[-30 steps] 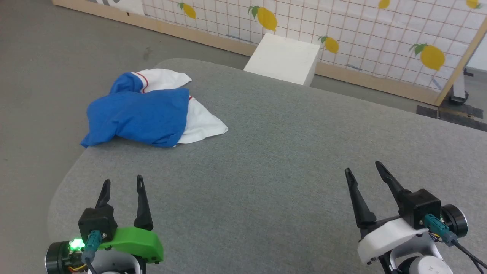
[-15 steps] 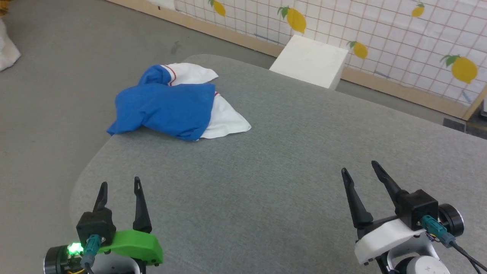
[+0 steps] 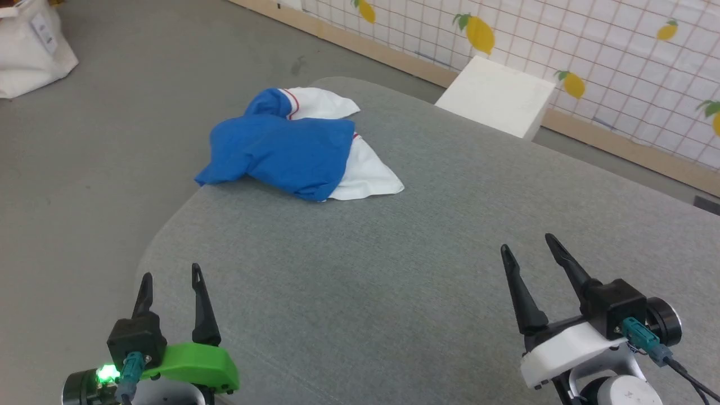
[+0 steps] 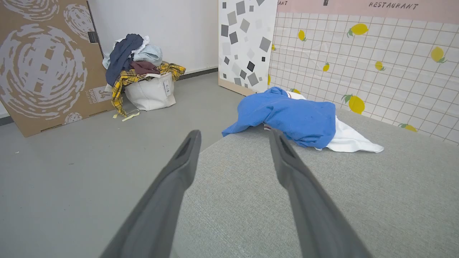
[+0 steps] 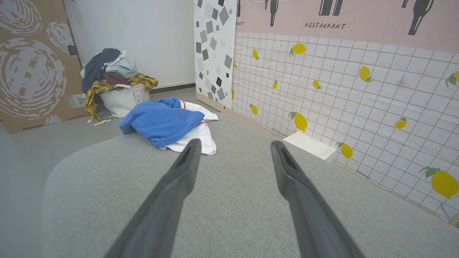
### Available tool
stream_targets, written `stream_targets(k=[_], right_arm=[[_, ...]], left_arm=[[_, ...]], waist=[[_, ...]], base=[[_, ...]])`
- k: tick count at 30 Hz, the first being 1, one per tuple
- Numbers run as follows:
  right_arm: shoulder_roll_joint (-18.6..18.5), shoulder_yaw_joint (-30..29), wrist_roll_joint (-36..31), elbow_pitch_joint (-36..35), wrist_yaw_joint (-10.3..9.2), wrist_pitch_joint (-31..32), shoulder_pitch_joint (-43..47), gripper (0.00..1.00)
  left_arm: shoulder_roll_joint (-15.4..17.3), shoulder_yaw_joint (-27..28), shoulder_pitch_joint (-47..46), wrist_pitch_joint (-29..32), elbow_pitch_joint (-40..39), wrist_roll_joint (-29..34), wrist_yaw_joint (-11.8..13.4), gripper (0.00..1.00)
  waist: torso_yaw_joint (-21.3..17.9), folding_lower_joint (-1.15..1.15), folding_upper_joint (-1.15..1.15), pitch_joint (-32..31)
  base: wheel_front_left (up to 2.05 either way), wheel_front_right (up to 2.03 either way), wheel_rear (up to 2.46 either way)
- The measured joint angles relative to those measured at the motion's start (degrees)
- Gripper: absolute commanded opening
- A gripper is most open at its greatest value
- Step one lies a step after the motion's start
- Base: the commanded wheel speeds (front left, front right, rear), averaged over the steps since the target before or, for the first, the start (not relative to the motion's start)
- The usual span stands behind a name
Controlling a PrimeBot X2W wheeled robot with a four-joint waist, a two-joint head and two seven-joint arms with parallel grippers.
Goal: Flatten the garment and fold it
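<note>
**Both grippers empty, shirt bunched at the far-left edge**

Nearest you, the left gripper [image 3: 171, 271] and right gripper [image 3: 526, 242] hover over the grey table [image 3: 365, 292]. Both have their fingers spread and hold nothing, probably poised for a reach. Farther out, well apart from both, the garment [image 3: 281, 152] lies crumpled at the table's far-left edge, one blue corner at the rim. You will likely need to drag it toward the centre before flattening. A white box [image 3: 495, 95] stands beyond.

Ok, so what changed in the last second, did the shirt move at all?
The head camera swung toward the robot's left, sliding the whole scene right in view. The garment lies bunched at the same table corner, untouched. Left gripper and right gripper stay open, holding nothing.
</note>
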Motion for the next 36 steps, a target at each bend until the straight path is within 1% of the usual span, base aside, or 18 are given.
stream_targets(k=[6, 11, 14, 16, 21, 24, 27, 29, 32, 36], right_arm=[[0.01, 0.33, -0.01, 0.03, 0.00, -0.11, -0.34, 1.00], [0.03, 1.12, -0.70, -0.20, 0.00, -0.05, -1.14, 1.00], [0.03, 1.46, -1.97, -1.30, 0.00, 0.62, -2.75, 1.00], [0.03, 2.08, -2.98, -2.31, 0.00, 1.31, -4.20, 1.00], [-0.93, 3.49, -5.60, -5.56, 0.00, 2.82, -9.28, 1.00], [-2.21, 3.72, -5.64, -7.01, 0.00, 3.31, -11.68, 1.00], [-3.22, 3.93, -5.63, -7.92, 0.00, 3.44, -13.73, 1.00], [-3.41, 4.30, -5.61, -8.59, 0.00, 3.41, -15.10, 1.00], [-3.45, 3.99, -5.57, -9.16, 0.00, 2.72, -16.33, 1.00], [-3.46, 4.01, -5.35, -9.53, 0.00, 1.93, -17.44, 1.00]], left_arm=[[0.08, -0.05, 0.20, -0.51, -0.04, -1.65, 0.89, 1.00], [0.10, 0.89, -0.02, -1.01, -0.24, -3.81, 1.21, 1.00], [0.59, 1.64, -2.61, -1.01, 0.76, -6.22, 0.77, 1.00], [1.31, 2.72, -6.65, -1.52, 2.37, -8.20, -0.45, 1.00], [5.28, 5.36, -20.79, -1.05, 10.46, -13.91, -4.60, 1.00], [7.57, 6.84, -29.80, 0.99, 16.40, -16.96, -6.03, 1.00], [10.36, 8.76, -38.15, 3.96, 21.80, -20.41, -7.05, 1.00], [12.82, 10.17, -42.58, 7.17, 25.25, -22.24, -7.44, 1.00], [15.27, 11.36, -47.20, 11.82, 29.28, -25.39, -7.92, 1.00], [18.18, 13.76, -50.99, 19.28, 33.25, -29.43, -7.65, 1.00]], waist=[[1.59, 0.00, 0.00, 0.28], [1.86, 0.00, 0.00, 1.68], [1.65, 0.00, 0.00, 3.32], [1.42, 0.00, 0.00, 4.76], [0.31, 0.00, 0.00, 9.89], [-0.71, 0.00, 0.00, 13.70], [-2.10, 0.01, 0.00, 17.99], [-3.43, 0.01, 0.00, 21.30], [-5.49, 0.01, 0.00, 25.90], [-8.49, 0.02, 0.00, 31.75]], base=[[0.00, 0.00, 0.00], [0.00, 0.00, 0.00], [0.00, 0.00, 0.00], [0.00, 0.00, 0.00], [0.00, 0.00, 0.00], [0.00, 0.00, 0.00], [0.00, 0.00, 0.00], [0.00, 0.00, 0.00], [0.00, 0.00, 0.00], [0.00, 0.00, 0.00]])
